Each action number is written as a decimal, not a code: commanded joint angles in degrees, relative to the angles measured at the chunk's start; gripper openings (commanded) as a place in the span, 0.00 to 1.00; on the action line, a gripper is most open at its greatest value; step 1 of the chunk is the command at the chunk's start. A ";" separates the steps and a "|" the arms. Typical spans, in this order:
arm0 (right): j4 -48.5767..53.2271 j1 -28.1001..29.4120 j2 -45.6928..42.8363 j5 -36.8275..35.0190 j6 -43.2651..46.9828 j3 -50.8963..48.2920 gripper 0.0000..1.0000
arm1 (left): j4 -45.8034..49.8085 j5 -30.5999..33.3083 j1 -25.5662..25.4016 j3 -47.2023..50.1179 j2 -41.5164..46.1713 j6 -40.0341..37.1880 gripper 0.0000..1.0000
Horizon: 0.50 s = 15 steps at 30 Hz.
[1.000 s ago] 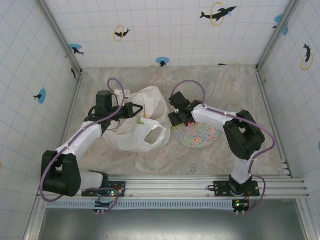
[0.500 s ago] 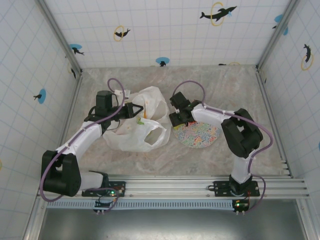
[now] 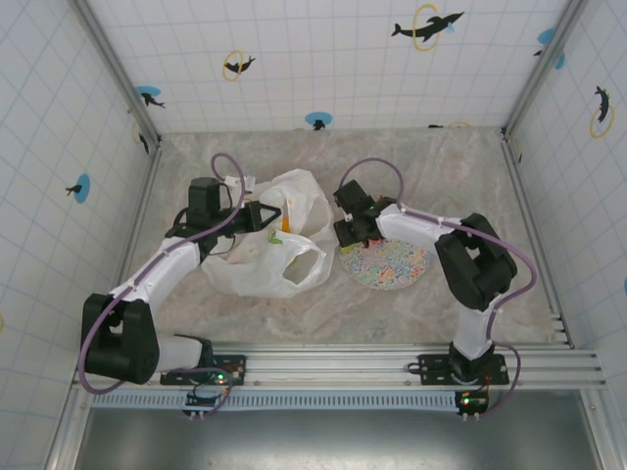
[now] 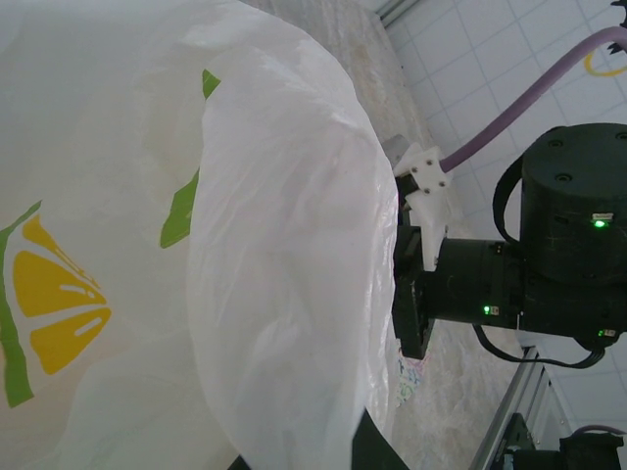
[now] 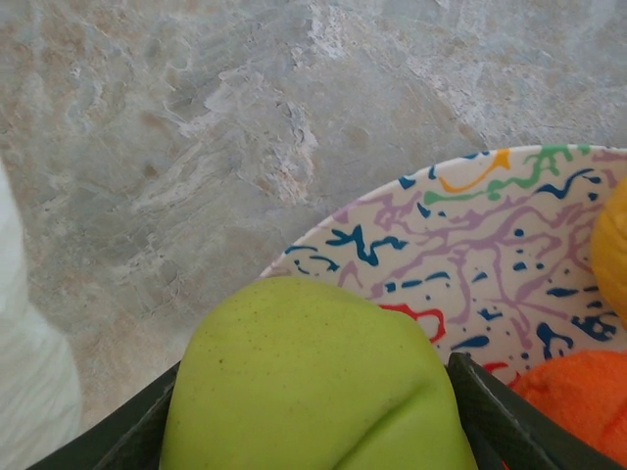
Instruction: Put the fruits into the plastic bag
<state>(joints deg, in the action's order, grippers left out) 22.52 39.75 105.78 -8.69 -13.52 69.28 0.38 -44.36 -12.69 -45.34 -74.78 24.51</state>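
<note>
Plate [image 5: 470, 245] holds orange [image 5: 578, 401]; right gripper [image 5: 318, 426] clamps pear [image 5: 304, 362]; left gripper [image 3: 272, 216] pinches plastic bag [image 3: 257, 262].

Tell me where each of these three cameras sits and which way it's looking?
Top external: above and behind the bases, looking down at the table; both arms, left gripper and right gripper show.
Left wrist: on the left arm, facing across the plastic bag toward the right arm; its finger peeks in.
Right wrist: looking down at the plate; its fingers clamp a green fruit.
Shared: top and right wrist both show the plate.
</note>
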 commanded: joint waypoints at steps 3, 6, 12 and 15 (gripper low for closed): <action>-1.12 -0.12 -9.15 0.73 -1.72 -4.83 0.58 | -0.01 -1.25 0.47 -0.73 -0.45 0.71 0.00; -2.64 -0.06 -14.81 2.65 -2.75 -9.33 0.57 | -0.03 -1.34 0.47 -0.82 -0.45 0.80 0.00; -12.46 1.80 -25.80 11.94 -4.18 -20.00 0.57 | -0.56 -1.83 0.47 -0.63 -0.71 1.41 0.00; -17.75 4.41 -27.21 15.01 -4.17 -22.16 0.57 | -0.69 -2.03 0.48 -0.57 -0.82 1.48 0.00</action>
<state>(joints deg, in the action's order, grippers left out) 13.04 42.13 79.70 0.97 -16.88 48.86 0.36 -44.82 -12.69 -45.34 -74.81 25.41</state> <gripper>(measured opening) 0.612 0.041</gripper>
